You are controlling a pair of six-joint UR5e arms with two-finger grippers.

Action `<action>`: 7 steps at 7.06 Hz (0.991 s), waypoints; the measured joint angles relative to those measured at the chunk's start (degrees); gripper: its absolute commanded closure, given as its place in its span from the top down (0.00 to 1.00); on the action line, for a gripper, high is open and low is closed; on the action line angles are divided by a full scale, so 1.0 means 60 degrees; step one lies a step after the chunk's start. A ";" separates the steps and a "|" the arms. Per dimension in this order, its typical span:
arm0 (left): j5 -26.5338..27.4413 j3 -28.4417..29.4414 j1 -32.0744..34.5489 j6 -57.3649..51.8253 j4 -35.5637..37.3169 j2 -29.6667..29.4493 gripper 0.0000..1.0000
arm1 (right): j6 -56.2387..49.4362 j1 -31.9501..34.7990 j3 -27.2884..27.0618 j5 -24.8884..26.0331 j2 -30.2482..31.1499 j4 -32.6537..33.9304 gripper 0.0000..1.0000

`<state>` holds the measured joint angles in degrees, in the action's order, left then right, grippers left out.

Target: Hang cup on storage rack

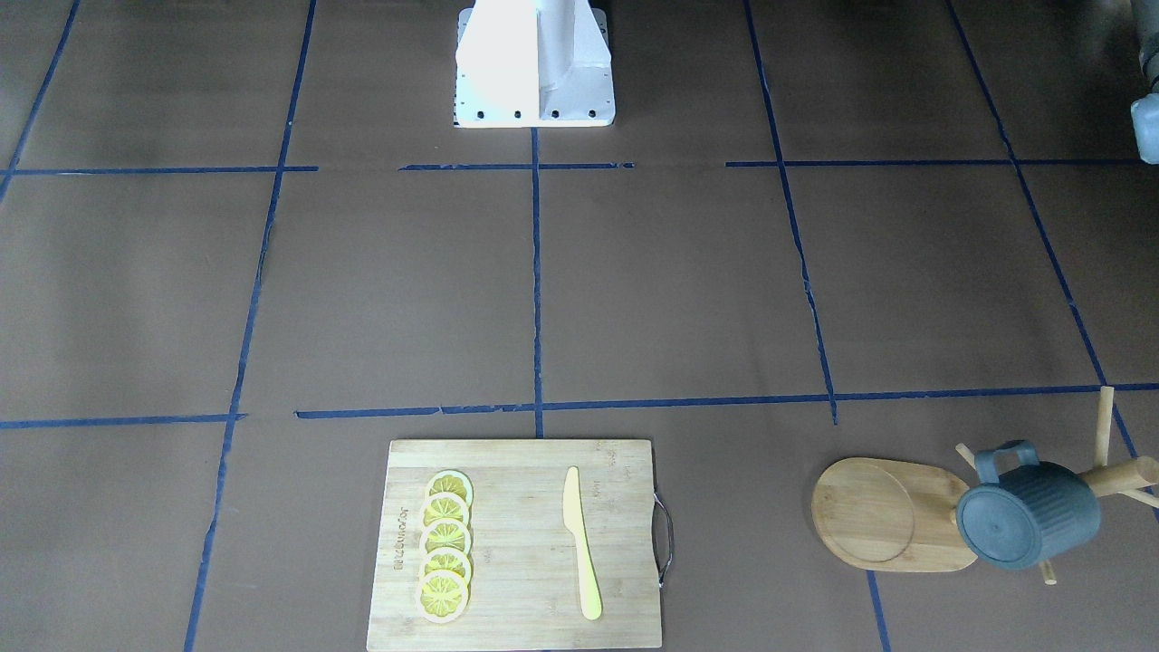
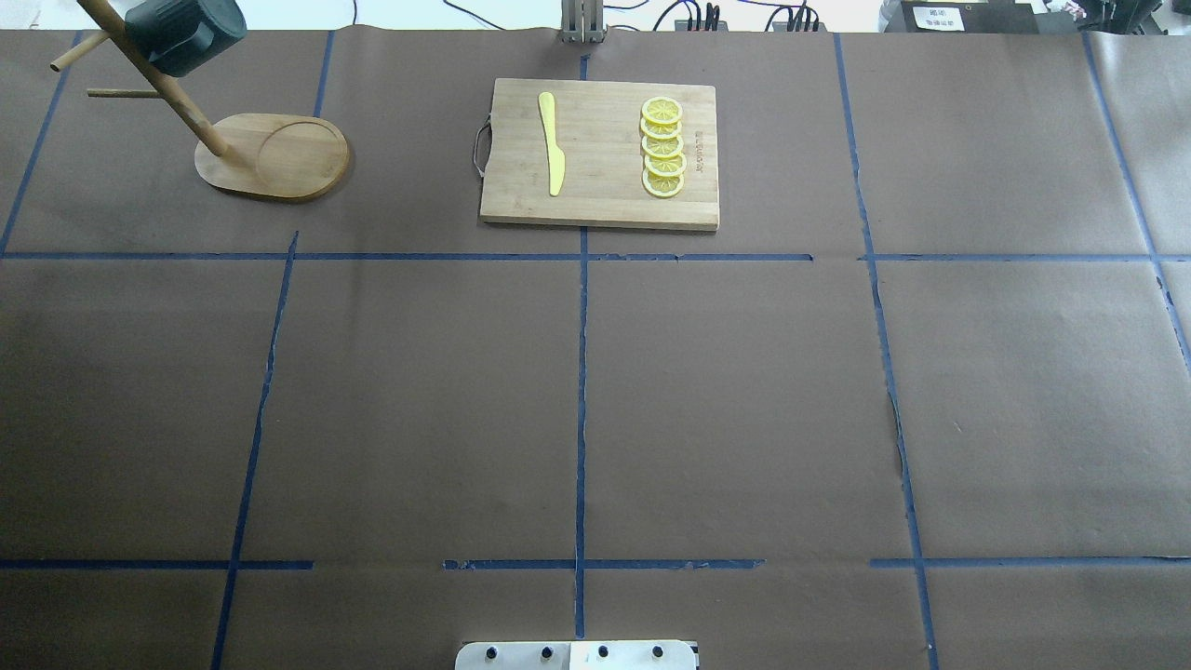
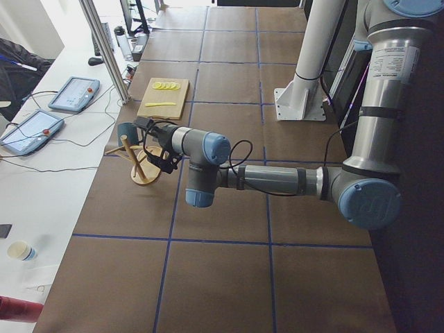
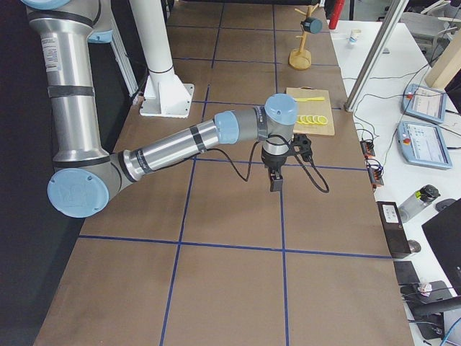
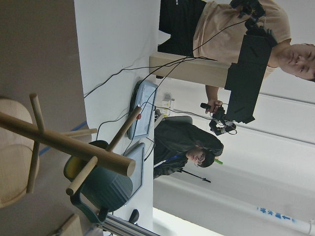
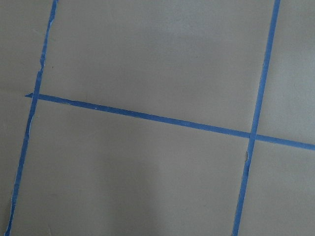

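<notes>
The dark blue-grey ribbed cup point(image 1: 1032, 516) hangs by its handle on a peg of the bamboo storage rack point(image 1: 883, 514), bottom facing outward. It also shows in the overhead view point(image 2: 181, 33) on the rack point(image 2: 279, 158) at the far left corner. The left wrist view shows the cup point(image 5: 106, 189) with its yellow inside under the rack's post point(image 5: 64, 142). My left gripper point(image 3: 154, 139) is close beside the rack, apart from the cup; it is open. My right gripper point(image 4: 276, 184) points down over bare table; it is open.
A wooden cutting board point(image 1: 516, 561) with several lemon slices point(image 1: 445, 543) and a yellow knife point(image 1: 579, 543) lies mid-table at the far edge. The robot base point(image 1: 534, 63) stands at the near edge. Operators point(image 5: 236, 29) and tablets point(image 3: 73, 94) are beyond the table.
</notes>
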<state>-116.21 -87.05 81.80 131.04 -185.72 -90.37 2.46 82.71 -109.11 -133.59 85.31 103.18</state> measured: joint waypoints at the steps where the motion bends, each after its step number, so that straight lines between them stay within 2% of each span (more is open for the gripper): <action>1: -0.0019 -0.0104 0.0038 -0.2051 0.0280 0.0366 1.00 | 0.0000 0.0000 0.0000 0.0000 0.0002 0.0000 1.00; 3: -0.0036 -0.0427 0.0056 -0.5508 0.1345 0.0788 1.00 | 0.0000 0.0000 0.0005 0.0000 0.0005 0.0000 1.00; 7: -0.0208 -0.1132 0.0129 -1.0577 0.4075 0.1258 1.00 | 0.0029 0.0000 0.0018 -0.0010 0.0003 0.0010 1.00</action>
<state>-117.46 -93.84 82.57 67.58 -161.27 -82.82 2.63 82.71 -109.00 -133.65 85.33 103.24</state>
